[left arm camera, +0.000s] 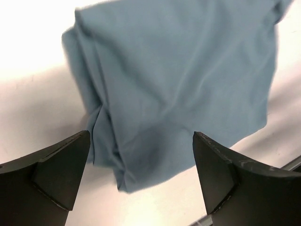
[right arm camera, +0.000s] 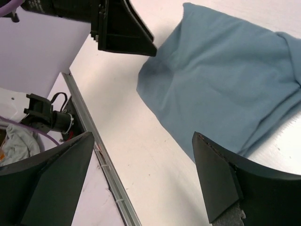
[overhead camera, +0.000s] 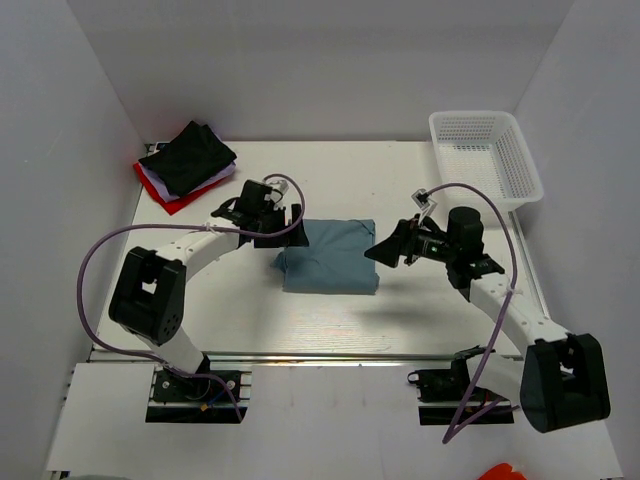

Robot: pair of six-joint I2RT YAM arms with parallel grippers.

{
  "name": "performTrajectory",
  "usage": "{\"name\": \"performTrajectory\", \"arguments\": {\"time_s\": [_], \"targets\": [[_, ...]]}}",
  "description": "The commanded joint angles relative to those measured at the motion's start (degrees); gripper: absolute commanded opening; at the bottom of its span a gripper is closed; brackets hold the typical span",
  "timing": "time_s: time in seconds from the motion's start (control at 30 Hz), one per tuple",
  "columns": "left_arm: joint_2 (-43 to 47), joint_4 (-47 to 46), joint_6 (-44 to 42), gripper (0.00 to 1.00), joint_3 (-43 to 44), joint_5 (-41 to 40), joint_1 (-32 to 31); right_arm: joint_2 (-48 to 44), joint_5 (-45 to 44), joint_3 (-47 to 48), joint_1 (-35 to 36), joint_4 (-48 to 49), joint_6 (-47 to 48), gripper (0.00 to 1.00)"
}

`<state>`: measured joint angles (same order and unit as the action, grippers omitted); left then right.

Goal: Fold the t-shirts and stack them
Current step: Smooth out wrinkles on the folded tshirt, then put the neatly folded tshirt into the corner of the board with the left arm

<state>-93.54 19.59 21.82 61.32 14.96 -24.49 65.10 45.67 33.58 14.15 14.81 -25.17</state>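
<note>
At table [overhead camera: 330, 320] centre, blue t-shirt [overhead camera: 328, 257] lies folded between left gripper [overhead camera: 292, 228] and right gripper [overhead camera: 383, 250], jaws spread, empty; next, probably lift it onto far-left stack [overhead camera: 188, 160].

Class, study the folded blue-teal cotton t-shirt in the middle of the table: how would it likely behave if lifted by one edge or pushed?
The folded blue-teal cotton t-shirt would probably flop and unfold, since its soft creases and loose layered edges show limp fabric. Pushed, it would likely bunch rather than slide whole. Being thin cloth, it is likely light, not fragile.
</note>
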Motion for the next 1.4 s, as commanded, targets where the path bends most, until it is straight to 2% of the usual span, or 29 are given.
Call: {"name": "performTrajectory", "arguments": {"time_s": [0.0,0.2,0.47,0.6,0.97,1.03,1.1,1.13,1.17,1.23,1.37], "targets": [[2.74,6.42,4.62,1.00,-1.29,-1.27,-0.55,-2.61,-4.53,-0.09,-0.18,-8.29,3.28,0.90],[2.22,3.89,10.15,1.00,-5.59,0.86,-0.56,-3.58,-5.50,-1.15,-0.35,-9.54,3.28,0.90],[-1.65,-3.60,12.19,1.00,-6.83,1.47,-1.08,-3.58,-4.98,-2.82,-0.27,-7.86,2.93,0.90],[-3.66,-4.30,10.09,0.94,-5.16,1.47,-1.09,-3.40,-5.94,-2.82,-0.18,-8.48,3.28,0.90],[-9.46,-3.69,4.56,0.56,-1.39,1.21,-4.68,-1.03,-7.35,-2.38,-0.35,-8.83,3.28,0.90],[-10.61,-4.47,3.93,0.42,-1.38,1.21,-5.22,-0.33,-7.44,-2.30,-0.26,-8.92,3.28,0.90],[-11.40,-6.49,3.40,0.34,-2.07,1.21,-5.83,-0.24,-7.53,-2.21,-0.35,-9.09,3.37,0.90],[-12.10,-7.20,3.40,0.27,-2.60,0.69,-5.83,-0.15,-7.70,-2.21,-0.35,-9.18,3.28,0.90],[-12.98,-8.59,2.18,0.13,-2.61,1.64,-5.83,-0.24,-7.96,-2.12,-0.35,-9.27,3.54,0.90],[-14.04,-8.61,1.39,0.00,-2.09,2.17,-6.35,-0.15,-8.49,-1.95,-0.44,-9.80,3.98,0.90],[-14.57,-8.70,-2.04,0.00,0.64,3.85,-5.84,-1.37,-11.12,-2.03,-0.44,-11.03,4.69,0.90]]}}
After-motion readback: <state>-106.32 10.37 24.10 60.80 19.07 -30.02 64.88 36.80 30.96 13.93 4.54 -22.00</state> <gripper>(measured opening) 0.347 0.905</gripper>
